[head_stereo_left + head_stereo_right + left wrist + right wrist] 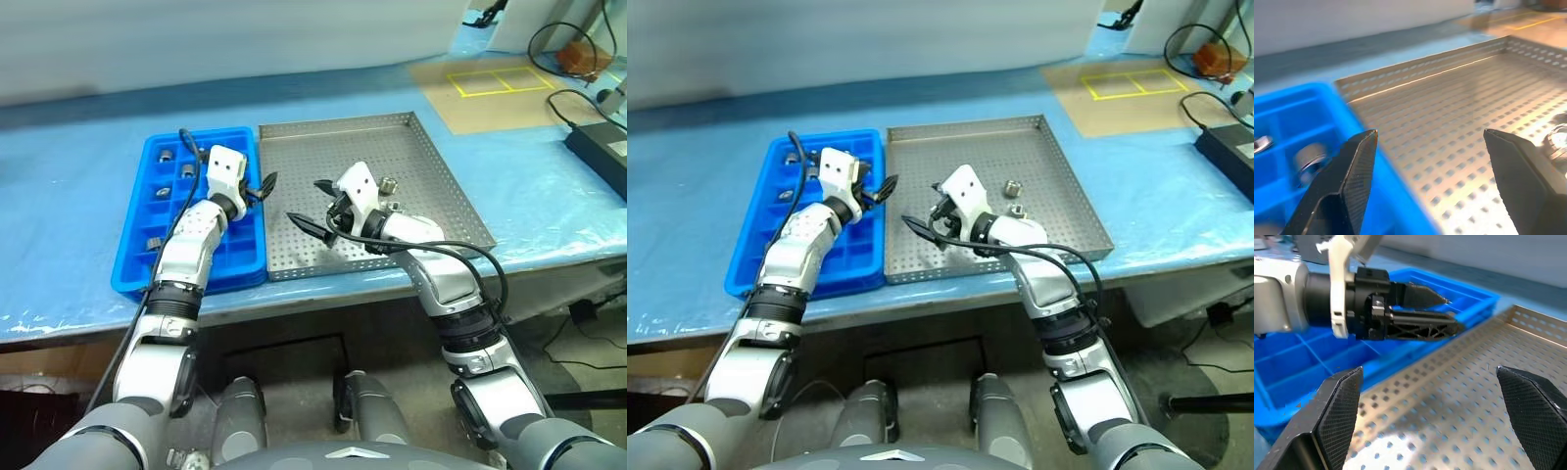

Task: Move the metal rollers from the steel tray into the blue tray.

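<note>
Blue tray (pixel 137 257) abuts steel tray (pixel 431 176); metal rollers (pixel 1013 188) lie in both, apparently more than four in blue.

Bright even light; left wrist view motion-blurred.

The blue tray (pixel 137 257) is bright blue with a grid of square cells. The steel tray (pixel 431 176) is grey, its floor dotted with holes. The rollers (pixel 1011 188) look silver-grey, though small. Both grippers (pixel 265 186) (pixel 315 206) are black. The bench (pixel 78 166) is light blue.
</note>
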Tool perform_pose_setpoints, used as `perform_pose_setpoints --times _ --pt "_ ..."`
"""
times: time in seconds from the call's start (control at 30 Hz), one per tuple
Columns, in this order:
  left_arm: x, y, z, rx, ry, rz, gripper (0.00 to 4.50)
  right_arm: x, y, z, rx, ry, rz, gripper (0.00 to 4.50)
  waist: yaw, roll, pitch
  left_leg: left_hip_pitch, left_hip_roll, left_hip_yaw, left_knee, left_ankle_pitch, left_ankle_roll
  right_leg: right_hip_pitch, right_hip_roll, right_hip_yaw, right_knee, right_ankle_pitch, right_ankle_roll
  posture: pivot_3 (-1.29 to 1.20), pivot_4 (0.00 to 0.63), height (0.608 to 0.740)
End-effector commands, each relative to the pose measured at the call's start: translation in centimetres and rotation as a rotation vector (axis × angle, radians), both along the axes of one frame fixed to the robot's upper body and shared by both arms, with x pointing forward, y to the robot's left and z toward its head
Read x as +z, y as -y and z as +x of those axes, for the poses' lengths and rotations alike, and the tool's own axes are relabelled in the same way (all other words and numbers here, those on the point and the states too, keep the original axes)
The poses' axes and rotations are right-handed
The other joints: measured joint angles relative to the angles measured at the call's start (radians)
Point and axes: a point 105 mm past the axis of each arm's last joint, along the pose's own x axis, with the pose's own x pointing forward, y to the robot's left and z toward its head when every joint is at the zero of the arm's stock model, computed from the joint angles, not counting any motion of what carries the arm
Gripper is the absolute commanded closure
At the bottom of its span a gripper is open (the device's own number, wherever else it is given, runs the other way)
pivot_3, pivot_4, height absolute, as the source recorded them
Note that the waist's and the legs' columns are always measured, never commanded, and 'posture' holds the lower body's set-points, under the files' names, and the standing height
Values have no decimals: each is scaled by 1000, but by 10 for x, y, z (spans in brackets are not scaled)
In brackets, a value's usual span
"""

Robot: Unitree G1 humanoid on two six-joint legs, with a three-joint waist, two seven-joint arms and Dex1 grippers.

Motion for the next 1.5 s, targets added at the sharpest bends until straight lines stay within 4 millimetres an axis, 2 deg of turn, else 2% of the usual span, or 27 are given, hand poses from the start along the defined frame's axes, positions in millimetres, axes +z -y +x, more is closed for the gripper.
perform_pose_setpoints --times 0.03,0.17,0.47,0.6,0.77,0.93,1.03,1.13,1.23,1.37,1.43,1.5 --pt "11 24 4 -105 40 17 842 16 14 -3 -72 64 17 0 -8 0 0 0 0 0 0 0 0 0 0 0 0 0 0 -470 150 740" --pt "6 46 10 -174 18 28 842 17 29 -5 -147 71 9 0 -37 0 0 -1 0 0 0 0 1 0 0 0 -1 0 0 -560 150 740" --pt "-3 70 20 -231 -15 83 842 12 60 -14 -304 63 -16 0 -122 0 0 -4 -2 0 2 -3 6 0 1 0 -7 -1 4 -713 150 740" --pt "-11 69 24 -212 -57 94 842 11 68 -17 -336 59 -19 0 -167 0 0 -8 -2 0 4 -3 12 0 0 0 -13 2 7 -737 150 740" --pt "-31 58 27 -148 -133 183 842 9 71 -20 -350 57 -27 0 -219 0 0 -14 -3 0 7 -6 18 0 -1 -1 -18 5 9 -745 150 740" --pt "-47 45 29 -73 -185 223 842 10 71 -21 -354 62 -33 0 -246 0 0 -17 -3 -2 10 -7 19 0 -1 -3 -18 4 10 -740 150 740" --pt "-49 43 29 -63 -195 220 1718 9 71 -22 -348 59 -33 0 -253 0 0 -20 -2 -4 15 -8 21 0 -1 -5 -18 4 11 -733 150 740" --pt "-46 40 30 -47 -186 207 2624 9 69 -22 -340 57 -33 0 -255 0 0 -21 -2 -4 19 -9 22 1 -2 -6 -18 4 13 -708 150 740" --pt "-38 38 32 -43 -161 173 2625 9 67 -21 -324 55 -33 0 -255 0 0 -22 -2 -4 20 -10 22 1 -2 -6 -18 4 14 -672 150 740" --pt "-5 46 30 -129 -77 -23 2625 9 60 -18 -276 47 -33 0 -248 0 0 -22 -2 -4 21 -10 23 1 -3 -7 -18 5 12 -606 150 740" --pt "15 38 31 -122 -15 -70 2625 9 50 -16 -218 43 -33 0 -246 0 0 -23 -2 -5 21 -10 23 1 -4 -7 -18 6 11 -526 150 740" --pt "27 27 27 -112 36 -77 2625 9 40 -14 -157 39 -33 0 -244 0 0 -23 -2 -5 21 -10 23 1 -4 -8 -18 6 10 -487 150 740"
